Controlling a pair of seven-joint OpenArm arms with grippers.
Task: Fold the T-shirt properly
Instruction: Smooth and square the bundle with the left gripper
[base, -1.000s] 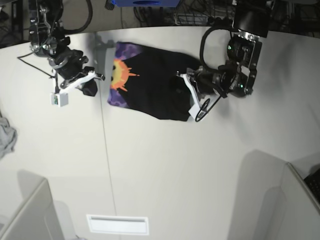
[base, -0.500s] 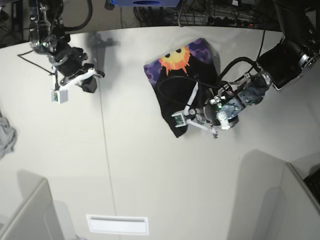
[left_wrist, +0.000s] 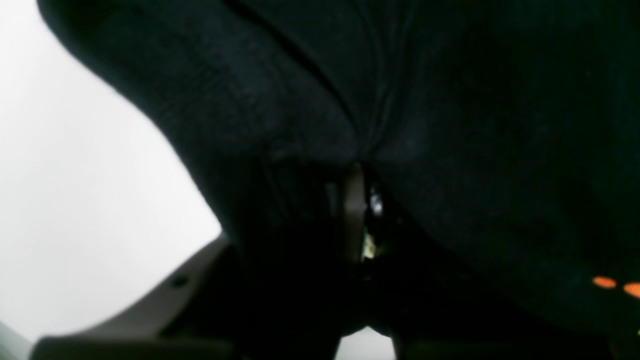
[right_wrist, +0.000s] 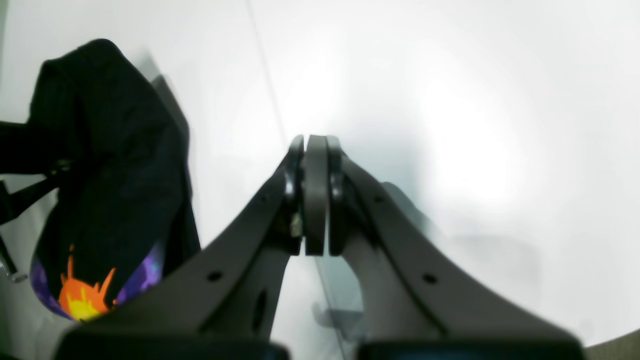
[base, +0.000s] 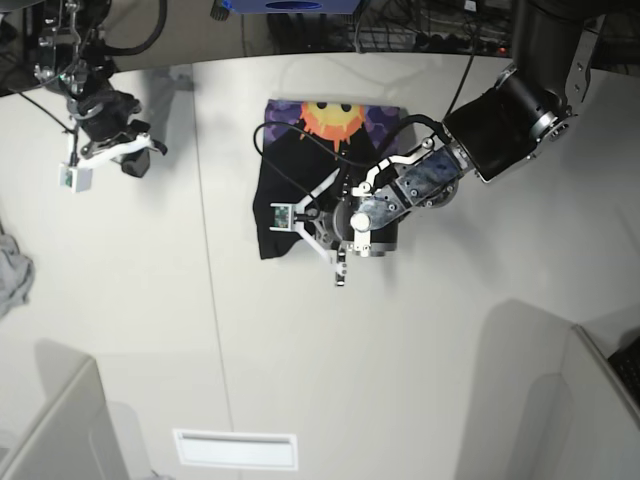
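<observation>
Left wrist: black T-shirt (left_wrist: 400, 100) bunched right at left gripper (left_wrist: 357, 210), jaws pinching its cloth | Right wrist: right gripper (right_wrist: 315, 200) closed, empty; shirt far off to its left | Base: shirt under left gripper, table (base: 400, 380) below.

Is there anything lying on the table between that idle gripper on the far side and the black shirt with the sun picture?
No. In the base view, only bare white table separates the shut right gripper from the black cotton T-shirt.
</observation>
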